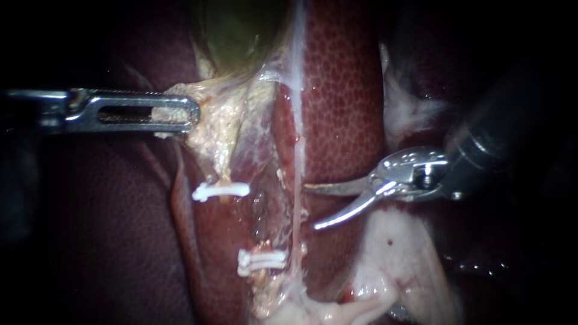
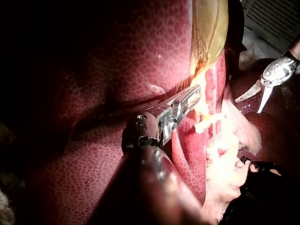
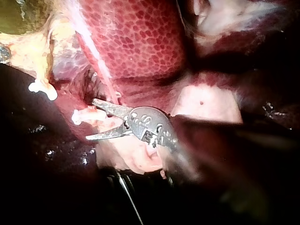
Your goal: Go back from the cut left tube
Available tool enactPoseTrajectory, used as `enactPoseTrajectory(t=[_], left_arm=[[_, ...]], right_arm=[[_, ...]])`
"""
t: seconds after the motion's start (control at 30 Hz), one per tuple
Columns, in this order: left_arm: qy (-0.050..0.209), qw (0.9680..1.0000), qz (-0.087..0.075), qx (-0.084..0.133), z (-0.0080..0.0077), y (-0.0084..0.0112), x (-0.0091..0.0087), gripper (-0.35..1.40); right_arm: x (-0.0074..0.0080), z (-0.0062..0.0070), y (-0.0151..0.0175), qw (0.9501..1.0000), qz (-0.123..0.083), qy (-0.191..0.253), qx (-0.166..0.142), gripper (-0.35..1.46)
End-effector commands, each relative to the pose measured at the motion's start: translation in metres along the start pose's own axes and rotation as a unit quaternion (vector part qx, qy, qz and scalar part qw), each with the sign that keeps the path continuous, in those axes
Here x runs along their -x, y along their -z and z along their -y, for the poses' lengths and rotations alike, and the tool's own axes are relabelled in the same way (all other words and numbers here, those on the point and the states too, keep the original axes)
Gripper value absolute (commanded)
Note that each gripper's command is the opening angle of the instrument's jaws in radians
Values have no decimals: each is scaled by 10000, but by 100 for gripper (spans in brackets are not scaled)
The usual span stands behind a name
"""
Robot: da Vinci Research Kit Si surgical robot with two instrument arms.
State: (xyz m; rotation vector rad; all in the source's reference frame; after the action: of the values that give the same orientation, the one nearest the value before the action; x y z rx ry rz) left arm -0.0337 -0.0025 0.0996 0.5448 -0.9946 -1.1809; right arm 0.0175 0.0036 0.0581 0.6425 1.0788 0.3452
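In the endoscope view the left tube lies cut, with a dark gap (image 1: 260,212) between an upper white clip (image 1: 220,191) and lower white clips (image 1: 262,260). My right instrument (image 1: 312,207) has curved blades that stand open just to the right of a thin pale strand (image 1: 297,174), touching nothing. In the right wrist view its open blades (image 3: 91,119) sit close to a clipped stump (image 3: 80,115). My left instrument (image 1: 180,112) holds pale tissue (image 1: 208,129) below the green gallbladder (image 1: 241,30), with its jaws shut on it; its own view shows the same grip (image 2: 197,92).
Dark red liver (image 1: 343,90) lies on both sides of the dissected strip. Pale fatty tissue (image 1: 391,253) sits below the right instrument's shaft, and more of it (image 1: 406,108) lies above. A printed sheet (image 2: 276,18) shows beyond the liver in the left wrist view.
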Motion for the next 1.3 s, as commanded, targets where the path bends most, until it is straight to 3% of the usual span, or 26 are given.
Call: enactPoseTrajectory(t=[0.03, 0.5, 0.67, 1.03, 1.3], left_arm=[[-1, 10000, 0, 0, 0, 0, 0, -35], [-17, 10000, 16, 16, -4, -8, -5, -35], [-13, 10000, 44, 15, -9, -23, -14, -35], [-34, 9999, -122, 20, -14, -67, -27, -35], [-46, 9998, -173, 11, -14, -83, -31, -35]], right_arm=[[-2, 0, 4, 10000, 4, 13, 36, 143], [-23, 10, 46, 9992, -64, 240, 302, 143], [-23, 11, 46, 9992, -64, 240, 303, 143], [-24, 12, 45, 9992, -64, 239, 307, 143], [-24, 13, 44, 9992, -64, 239, 307, 143]])
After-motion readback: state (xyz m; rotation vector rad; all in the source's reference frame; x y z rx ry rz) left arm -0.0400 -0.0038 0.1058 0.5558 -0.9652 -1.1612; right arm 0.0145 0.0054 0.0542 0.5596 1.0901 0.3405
